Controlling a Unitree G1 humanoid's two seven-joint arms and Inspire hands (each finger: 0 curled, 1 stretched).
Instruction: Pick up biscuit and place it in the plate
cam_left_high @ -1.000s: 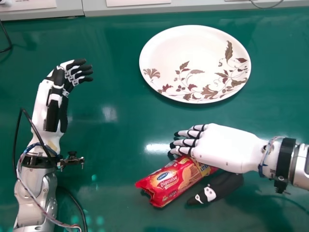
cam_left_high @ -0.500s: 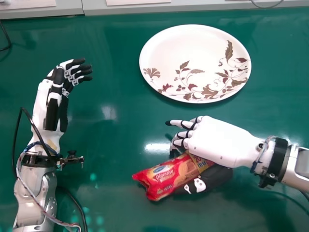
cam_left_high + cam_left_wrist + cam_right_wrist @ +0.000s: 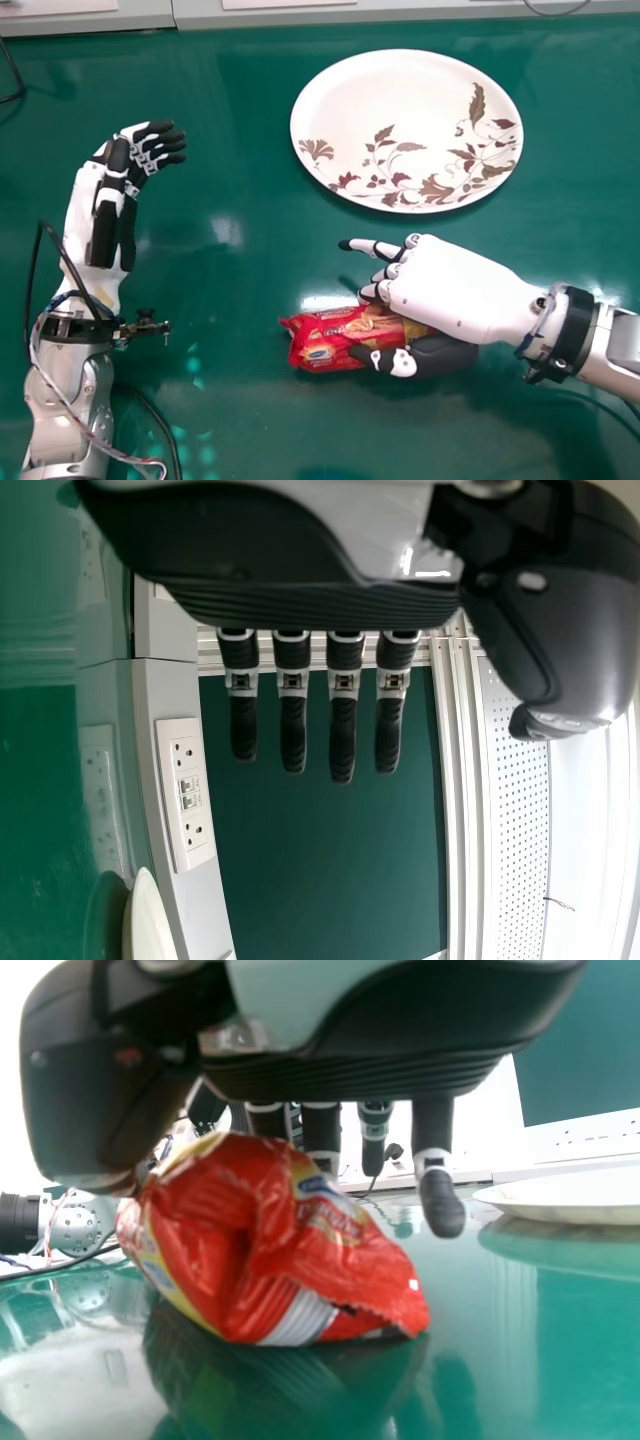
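the right hand (image 3: 455, 290) is clamped on the red biscuit packet (image 3: 335, 330) — thumb along its near side, fingers at its far side. the packet lies crosswise, low at the green surface (image 3: 240, 290), nearer the robot than the flowered plate (image 3: 400, 105) and apart from it. the left hand (image 3: 160, 145) is off to the left — fingers apart from the thumb, holding nothing.
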